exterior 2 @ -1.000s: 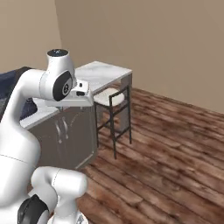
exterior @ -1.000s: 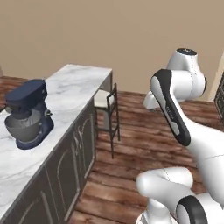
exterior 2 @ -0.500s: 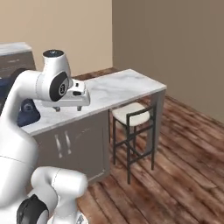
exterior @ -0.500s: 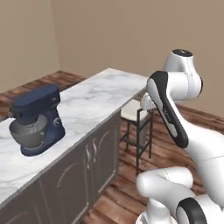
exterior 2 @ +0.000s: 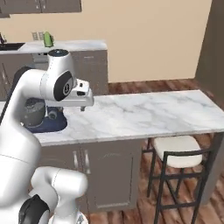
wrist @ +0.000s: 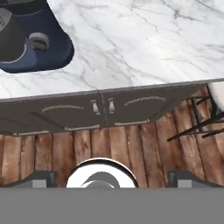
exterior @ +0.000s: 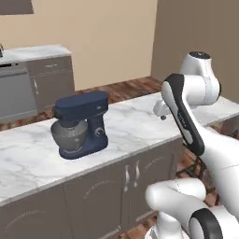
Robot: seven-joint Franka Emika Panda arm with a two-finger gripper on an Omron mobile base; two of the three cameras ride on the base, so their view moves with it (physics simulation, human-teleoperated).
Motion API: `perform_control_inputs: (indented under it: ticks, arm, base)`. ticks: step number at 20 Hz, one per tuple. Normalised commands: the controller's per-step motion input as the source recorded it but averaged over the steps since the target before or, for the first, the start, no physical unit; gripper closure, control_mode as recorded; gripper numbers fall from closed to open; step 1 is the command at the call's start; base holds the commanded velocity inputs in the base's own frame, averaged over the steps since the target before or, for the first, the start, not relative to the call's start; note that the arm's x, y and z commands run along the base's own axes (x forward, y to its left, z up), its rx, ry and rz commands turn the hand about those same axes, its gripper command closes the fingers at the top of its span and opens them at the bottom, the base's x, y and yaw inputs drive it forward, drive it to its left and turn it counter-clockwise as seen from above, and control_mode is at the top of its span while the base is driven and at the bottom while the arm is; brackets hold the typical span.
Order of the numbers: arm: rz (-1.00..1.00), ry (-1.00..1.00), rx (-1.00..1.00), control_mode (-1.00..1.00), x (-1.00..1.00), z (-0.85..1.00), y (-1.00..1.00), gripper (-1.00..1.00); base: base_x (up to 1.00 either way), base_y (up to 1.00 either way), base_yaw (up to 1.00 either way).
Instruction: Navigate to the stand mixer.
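Mixer at centre left of the left base frame, upright on the marble tabletop, navy head overhanging a grey bowl, small knob on its side facing the camera. In the right base frame, mixer at left, mostly hidden behind the white arm; base and part of the bowl visible. In the hand frame, mixer in the upper left corner, seen from above, rounded navy base on the marble.

Hand in the right base frame held above the floor in front of the tabletop, just right of the mixer, apart from it. In the left base frame, hand at centre right, largely behind the forearm. Fingers are spread apart.

Grey cabinet doors under the tabletop, wood floor below. Stool with pale seat at lower right of the right base frame, tucked under the tabletop's end. Back counter along the far wall, green item on it.
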Motion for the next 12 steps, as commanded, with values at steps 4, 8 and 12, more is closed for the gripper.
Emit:
perform_control_inputs:
  ticks: [4,8,12]
  arm:
    - [0.00,0.00,0.00,1.00,0.00,0.00,0.00,-1.00]
    - [0.00,0.00,0.00,1.00,0.00,0.00,0.00,-1.00]
    - [0.00,0.00,0.00,1.00,0.00,0.00,0.00,-1.00]
  base:
    - [0.89,-0.02,0.71]
    - [0.93,0.08,0.58]
    - [0.83,0.42,0.36]
